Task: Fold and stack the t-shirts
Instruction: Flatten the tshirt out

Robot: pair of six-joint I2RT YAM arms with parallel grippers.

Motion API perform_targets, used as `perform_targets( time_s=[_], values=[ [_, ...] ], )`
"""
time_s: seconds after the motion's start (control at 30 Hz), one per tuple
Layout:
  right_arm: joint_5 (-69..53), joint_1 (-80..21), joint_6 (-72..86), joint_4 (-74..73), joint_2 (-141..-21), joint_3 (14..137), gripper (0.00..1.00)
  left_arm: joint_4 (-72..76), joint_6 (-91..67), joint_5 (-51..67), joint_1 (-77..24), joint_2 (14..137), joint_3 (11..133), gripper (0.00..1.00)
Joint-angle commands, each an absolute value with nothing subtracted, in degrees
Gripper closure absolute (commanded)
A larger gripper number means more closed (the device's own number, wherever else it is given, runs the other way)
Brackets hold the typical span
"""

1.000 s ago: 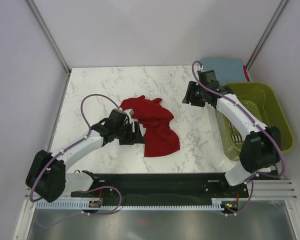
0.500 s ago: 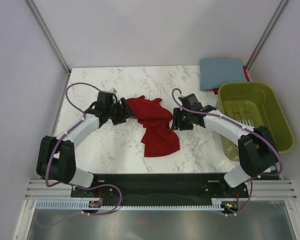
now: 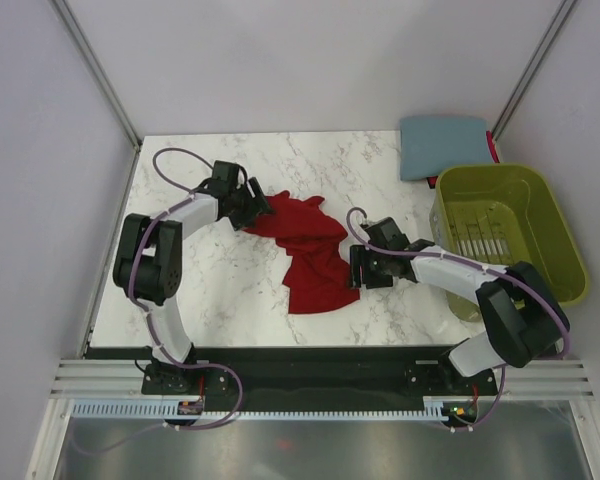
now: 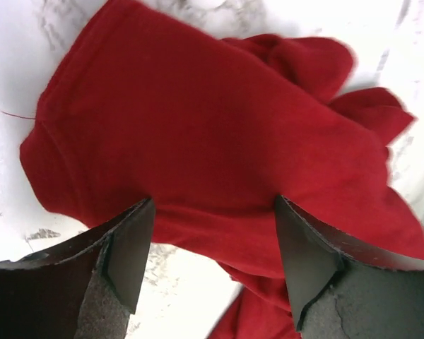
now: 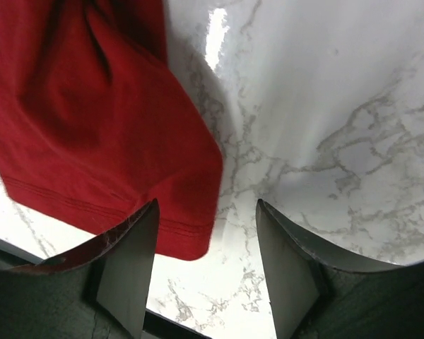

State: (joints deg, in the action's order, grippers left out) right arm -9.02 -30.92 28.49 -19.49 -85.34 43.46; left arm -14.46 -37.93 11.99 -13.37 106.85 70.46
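Note:
The dark red t-shirt (image 3: 308, 250) lies crumpled in the middle of the marble table (image 3: 200, 290). A slate blue-grey t-shirt (image 3: 442, 146) lies folded at the far right corner. My left gripper (image 3: 256, 209) is open at the red shirt's far left edge. In the left wrist view its fingers (image 4: 129, 247) straddle a fold of the red cloth (image 4: 212, 134), nothing pinched. My right gripper (image 3: 357, 268) is open at the shirt's near right corner. The right wrist view shows the hem corner (image 5: 191, 233) just inside the left finger (image 5: 131, 265), marble under the rest of the gap.
An olive-green slatted basket (image 3: 555, 215) stands at the table's right edge, just behind my right arm. The table's near edge and a black rail (image 3: 310, 365) run below the shirt. Grey walls close in the left, back and right sides.
My left gripper swung from the shirt's near left side up to its far left edge. My right gripper came from near the basket down to the shirt's near right corner. The shirt lies unmoved.

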Motion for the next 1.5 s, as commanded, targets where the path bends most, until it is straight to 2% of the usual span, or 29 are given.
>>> perform_targets(
  time_s=[0.0, 0.03, 0.1, 0.13, 0.17, 0.2, 0.23, 0.27, 0.3, 0.33, 0.4, 0.43, 0.5, 0.53, 0.63, 0.7, 0.77, 0.87, 0.9, 0.97, 1.03, 1.1, 1.13, 1.17, 1.2, 1.33, 1.47],
  values=[
    [-12.56, -31.11, 27.42, -12.4, -86.3, 41.66, 0.35, -14.68, -38.58, 10.19, -13.45, 109.07, 73.29, 0.25],
    [-13.44, -31.11, 27.42, -10.39, -87.0, 41.49, 0.35, -14.59, -38.58, 10.37, -13.36, 109.59, 73.74, 0.26],
    [-15.38, -31.11, 27.07, -9.84, -89.2, 42.18, 0.38, -14.59, -38.58, 11.95, -13.45, 111.44, 75.66, 0.4],
    [-15.03, -31.03, 26.98, -10.1, -89.91, 43.41, 0.4, -14.68, -37.97, 12.91, -13.45, 111.88, 76.37, 0.51],
    [-13.64, -31.11, 26.72, -10.37, -90.35, 43.94, 0.47, -14.85, -37.71, 14.57, -13.45, 112.32, 77.16, 0.76],
    [-12.75, -31.11, 26.54, -10.55, -91.22, 44.73, 0.54, -15.38, -37.71, 14.94, -13.36, 112.59, 78.73, 0.84],
    [-11.18, -30.85, 25.67, -11.94, -91.75, 47.09, 0.77, -15.64, -37.53, 15.12, -13.36, 112.41, 79.53, 0.91],
    [-8.03, -30.68, 25.06, -13.35, -93.24, 49.02, 0.88, -17.12, -37.18, 15.47, -13.27, 112.41, 80.85, 0.98],
    [-5.74, -30.41, 24.35, -15.45, -94.12, 51.57, 0.98, -18.7, -36.66, 15.38, -13.1, 111.98, 85.21, 0.98],
    [-3.71, -29.71, 23.39, -21.04, -94.91, 58.47, 1.0, -20.72, -35.35, 15.03, -12.57, 111.54, 88.12, 0.98],
    [2.76, -29.27, 20.75, -26.25, -96.32, 66.67, 1.0, -26.07, -34.02, 13.28, -11.7, 109.61, 97.32, 0.98],
    [5.51, -28.83, 20.05, -31.93, -96.68, 76.02, 1.0, -27.58, -32.62, 12.84, -11.43, 108.9, 100.25, 0.98],
    [12.61, -28.21, 18.29, -37.5, -98.34, 86.0, 1.0, -31.35, -31.12, 11.08, -10.47, 107.24, 108.14, 0.98],
    [14.74, -27.95, 17.67, -41.71, -98.87, 94.83, 1.0, -32.42, -30.24, 10.38, -10.11, 105.57, 109.93, 0.98],
    [18.09, -27.95, 14.69, -45.69, -100.28, 104.21, 1.0, -33.31, -30.23, 9.14, -8.62, 101.35, 108.21, 0.98],
    [19.94, -27.95, 13.89, -45.62, -98.44, 103.11, 1.0, -33.31, -29.71, 8.7, -8.53, 96.69, 101.74, 0.98],
    [21.53, -27.95, 14.15, -45.35, -95.47, 96.97, 1.0, -33.31, -30.67, 8.35, -8.44, 91.62, 94.96, 0.98],
    [18.91, -28.12, 15.47, -41.24, -89.68, 82.75, 1.0, -30.69, -33.57, 10.36, -8.44, 83.97, 78.09, 0.98],
    [18.29, -28.21, 16.25, -38.87, -88.26, 75.22, 1.0, -28.76, -34.71, 11.42, -8.44, 82.11, 68.74, 0.98],
    [16.71, -28.3, 16.96, -36.75, -84.57, 68.32, 0.99, -26.46, -35.59, 11.26, -8.44, 77.55, 58.42, 0.98],
    [16.26, -28.39, 18.36, -35.86, -83.24, 61.1, 0.94, -26.8, -36.2, 7.93, -8.35, 75.16, 53.9, 0.98],
    [13.81, -28.56, 18.63, -35.86, -81.74, 57.15, 0.88, -28.38, -36.65, 2.74, -8.0, 72.18, 49.84, 0.76],
    [13.62, -28.65, 19.24, -36.56, -81.13, 56.52, 0.8, -28.82, -36.65, 1.77, -8.0, 71.29, 49.23, 0.49],
    [13.71, -28.65, 19.68, -37.08, -79.99, 56.17, 0.75, -28.74, -36.65, 1.93, -8.0, 70.5, 48.61, 0.39],
    [13.36, -28.65, 20.04, -37.79, -79.37, 56.34, 0.68, -28.65, -36.82, 2.37, -8.0, 69.53, 48.69, 0.38],
    [9.58, -28.65, 21.53, -37.18, -78.13, 59.41, 0.58, -26.19, -33.85, 6.76, -8.0, 70.91, 52.11, 0.42],
    [11.33, -28.3, 20.92, -37.09, -83.03, 64.06, 0.57, -28.21, -30.06, 7.65, -8.0, 78.12, 60.18, 0.42]
  ],
)
